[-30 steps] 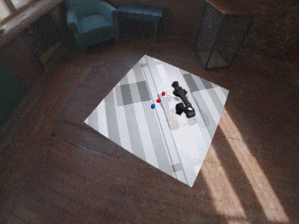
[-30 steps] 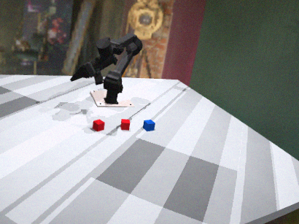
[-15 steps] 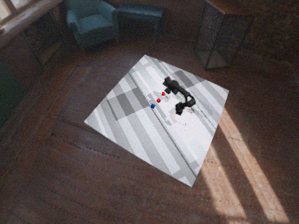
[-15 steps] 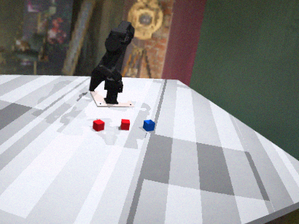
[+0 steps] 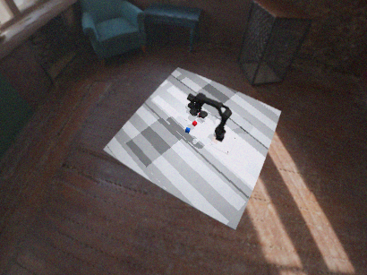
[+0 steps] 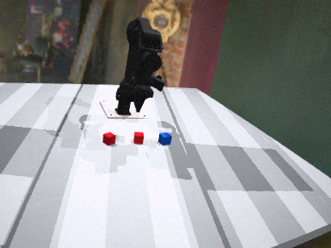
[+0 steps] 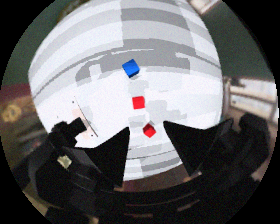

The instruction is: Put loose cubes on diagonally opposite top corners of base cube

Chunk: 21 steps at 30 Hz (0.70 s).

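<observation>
Three separate cubes stand in a rough row. A blue cube is at one end. A red cube is in the middle. A second red cube is at the other end, turned relative to the middle one and mostly hidden by the gripper in the top view. I cannot tell which cube is the fixed base. My gripper is partly open and empty, above the cubes. In the wrist view the end red cube appears between the fingertips, but below them.
The cubes stand on a large striped grey and white table top. The arm's base stands on a pale plate behind the cubes in the exterior view. A teal armchair and a wire-sided cabinet are beyond the table.
</observation>
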### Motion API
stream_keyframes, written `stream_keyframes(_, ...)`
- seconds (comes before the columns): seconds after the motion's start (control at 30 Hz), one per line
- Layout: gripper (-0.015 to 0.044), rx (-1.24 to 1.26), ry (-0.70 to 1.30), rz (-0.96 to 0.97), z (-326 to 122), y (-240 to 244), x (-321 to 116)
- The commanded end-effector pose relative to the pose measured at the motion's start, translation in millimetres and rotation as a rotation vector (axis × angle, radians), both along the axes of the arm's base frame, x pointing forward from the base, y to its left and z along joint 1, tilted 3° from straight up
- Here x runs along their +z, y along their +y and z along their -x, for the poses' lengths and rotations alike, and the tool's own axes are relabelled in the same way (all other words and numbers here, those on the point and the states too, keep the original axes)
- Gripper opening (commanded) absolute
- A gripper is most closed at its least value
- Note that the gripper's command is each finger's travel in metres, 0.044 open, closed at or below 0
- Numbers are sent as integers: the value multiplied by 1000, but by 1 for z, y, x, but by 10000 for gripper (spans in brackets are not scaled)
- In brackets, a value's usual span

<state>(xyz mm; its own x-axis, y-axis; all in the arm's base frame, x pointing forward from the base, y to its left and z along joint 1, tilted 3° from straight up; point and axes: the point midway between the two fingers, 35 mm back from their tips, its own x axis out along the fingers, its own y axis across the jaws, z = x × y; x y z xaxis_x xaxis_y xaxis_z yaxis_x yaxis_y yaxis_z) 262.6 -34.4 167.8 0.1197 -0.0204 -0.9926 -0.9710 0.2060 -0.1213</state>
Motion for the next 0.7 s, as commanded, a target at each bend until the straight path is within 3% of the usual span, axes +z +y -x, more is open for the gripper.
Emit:
stream_keyframes(0.0,265,-13,57,-58,-5,18,0)
stream_keyframes(0.13,265,-13,57,-58,-5,18,-2)
stream_keyframes(0.4,265,-13,57,-58,-9,20,-57)
stream_keyframes(0.67,265,-13,57,-58,-10,21,-75)
